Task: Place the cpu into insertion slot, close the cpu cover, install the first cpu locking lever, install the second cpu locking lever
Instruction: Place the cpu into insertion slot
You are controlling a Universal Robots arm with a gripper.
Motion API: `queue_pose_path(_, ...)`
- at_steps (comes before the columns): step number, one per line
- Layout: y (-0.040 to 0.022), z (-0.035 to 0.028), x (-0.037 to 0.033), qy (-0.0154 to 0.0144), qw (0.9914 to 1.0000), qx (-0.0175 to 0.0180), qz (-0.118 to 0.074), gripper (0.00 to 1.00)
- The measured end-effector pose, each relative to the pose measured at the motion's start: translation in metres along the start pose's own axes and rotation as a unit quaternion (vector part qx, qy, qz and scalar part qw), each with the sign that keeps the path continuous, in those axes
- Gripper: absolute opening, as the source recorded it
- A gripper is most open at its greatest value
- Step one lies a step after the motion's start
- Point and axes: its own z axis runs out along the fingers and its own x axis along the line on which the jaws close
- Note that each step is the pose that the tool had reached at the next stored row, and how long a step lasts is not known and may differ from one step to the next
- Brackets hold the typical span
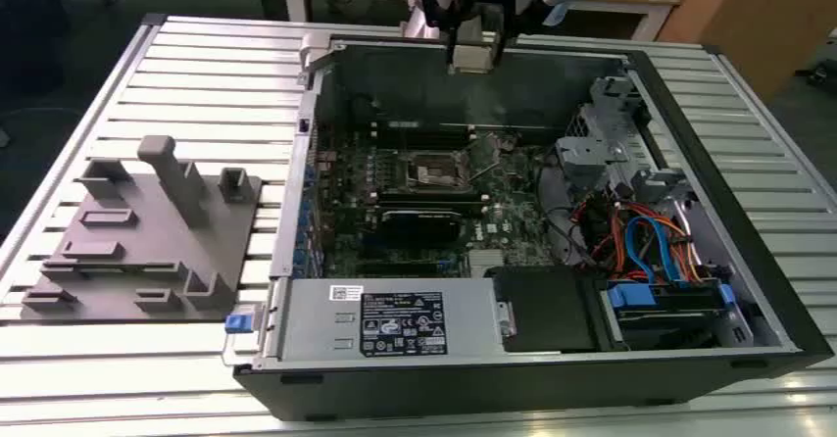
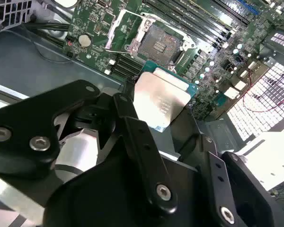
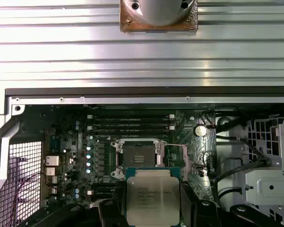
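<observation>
The claw (image 3: 153,211) clamps the cpu (image 3: 153,196) by two opposite edges, metal top visible. Beyond it, well apart, the insertion slot (image 3: 138,155) lies open with its contacts exposed, on the green board inside the computer case (image 1: 523,390) on the tabletop (image 1: 131,368).

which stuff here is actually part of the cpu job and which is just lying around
Job in hand:
- cpu, held in the gripper
- insertion slot, empty

Just lying about:
- memory slots
- round battery
- silver box with a label
- grey fixture plate, on the exterior view's left
</observation>
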Motion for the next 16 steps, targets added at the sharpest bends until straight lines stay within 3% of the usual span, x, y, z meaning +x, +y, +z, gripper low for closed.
queue_pose_path(16,0.0,0.0,0.0,-0.0003,0.99999,0.0001,0.004,0.54)
